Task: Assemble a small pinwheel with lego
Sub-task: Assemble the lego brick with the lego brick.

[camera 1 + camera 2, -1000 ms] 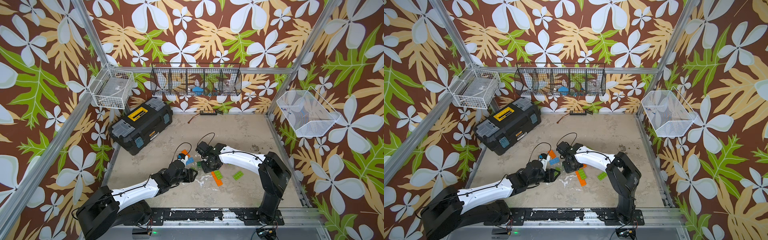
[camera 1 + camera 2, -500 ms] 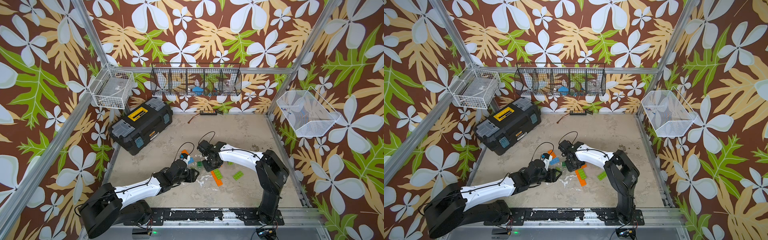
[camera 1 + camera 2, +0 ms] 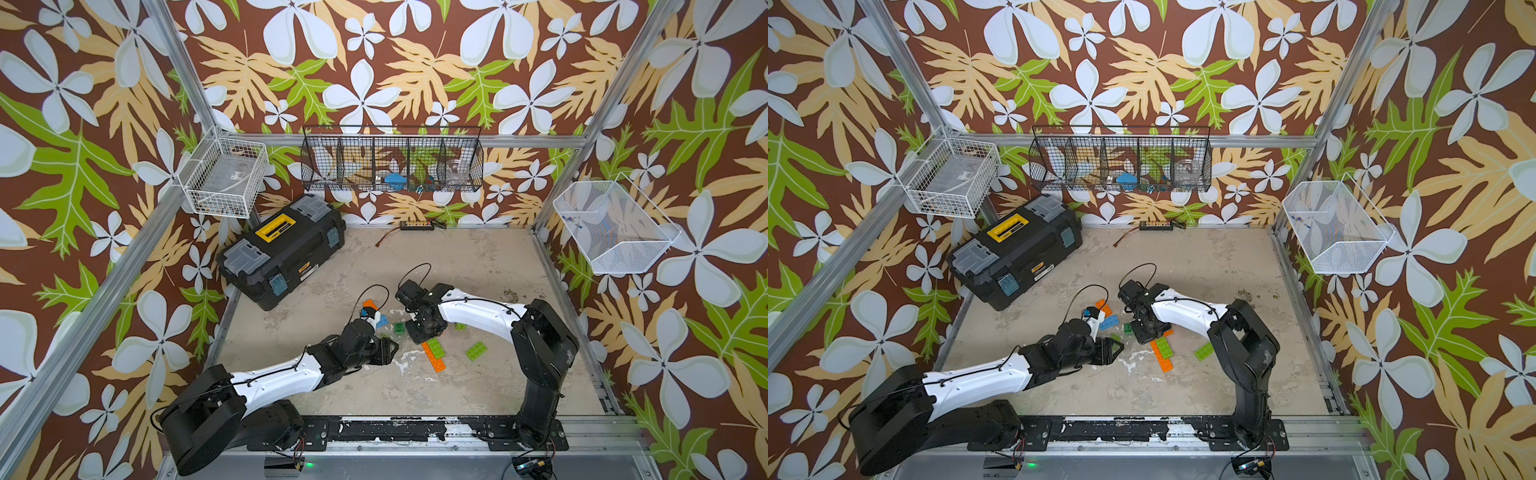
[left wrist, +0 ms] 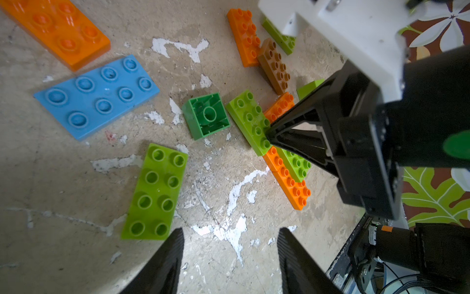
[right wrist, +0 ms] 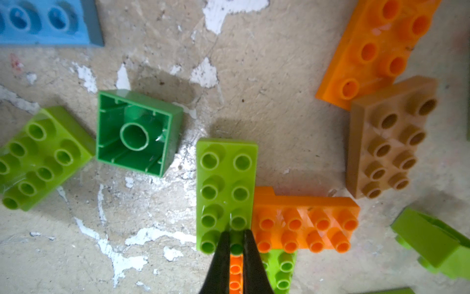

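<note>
At mid-table among the scattered lego [image 3: 435,347], your right gripper [image 5: 235,238] sits pinched together on a lime brick [image 5: 226,183], your left gripper [image 4: 230,233] gapes empty, and the toolbox [image 3: 291,253] label is unreadable.

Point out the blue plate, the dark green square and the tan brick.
blue plate [image 4: 98,97]: left wrist view, middle of its studded top.
dark green square [image 5: 136,135]: right wrist view, central tube of its underside.
tan brick [image 5: 391,138]: right wrist view, studded top.

Worn beige tabletop [image 3: 457,270], paint chipped white in patches, with a black toolbox [image 3: 286,253] at its far left corner. Loose Lego lies mid-table: a blue plate [image 4: 96,96], an orange plate [image 4: 58,30], a lime brick [image 4: 155,193], a tan brick [image 4: 274,66] and a dark green square brick [image 4: 206,115] lying hollow side up.
</note>
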Available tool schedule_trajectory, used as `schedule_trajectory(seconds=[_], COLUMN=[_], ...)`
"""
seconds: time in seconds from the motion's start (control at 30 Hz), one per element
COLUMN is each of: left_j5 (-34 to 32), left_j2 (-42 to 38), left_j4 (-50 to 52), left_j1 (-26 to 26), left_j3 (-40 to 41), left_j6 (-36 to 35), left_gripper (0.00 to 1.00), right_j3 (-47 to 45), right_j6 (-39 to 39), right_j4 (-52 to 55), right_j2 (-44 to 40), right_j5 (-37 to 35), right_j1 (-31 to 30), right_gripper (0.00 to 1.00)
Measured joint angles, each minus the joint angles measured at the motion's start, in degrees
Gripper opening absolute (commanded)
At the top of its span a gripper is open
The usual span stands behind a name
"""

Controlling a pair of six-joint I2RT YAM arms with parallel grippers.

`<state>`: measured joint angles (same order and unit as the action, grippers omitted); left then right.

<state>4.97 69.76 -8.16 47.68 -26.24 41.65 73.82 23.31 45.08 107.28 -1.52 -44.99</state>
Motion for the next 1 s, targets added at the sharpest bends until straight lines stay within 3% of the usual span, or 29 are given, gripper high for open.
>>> schedule_trajectory(seconds=[1.0], left_j5=[0.0], left_j2=[0.5], left_j4=[0.0], left_j1=[0.0], left_j3=[-0.4], left_j6=[0.0], left_gripper=[0.62], right_j3=[-2.3], right_j6=[-1.9], right_j4=[-0.2], right_j2=[-1.4], right_j5=[2.3], right_j1=[0.2], right_gripper=[0.09])
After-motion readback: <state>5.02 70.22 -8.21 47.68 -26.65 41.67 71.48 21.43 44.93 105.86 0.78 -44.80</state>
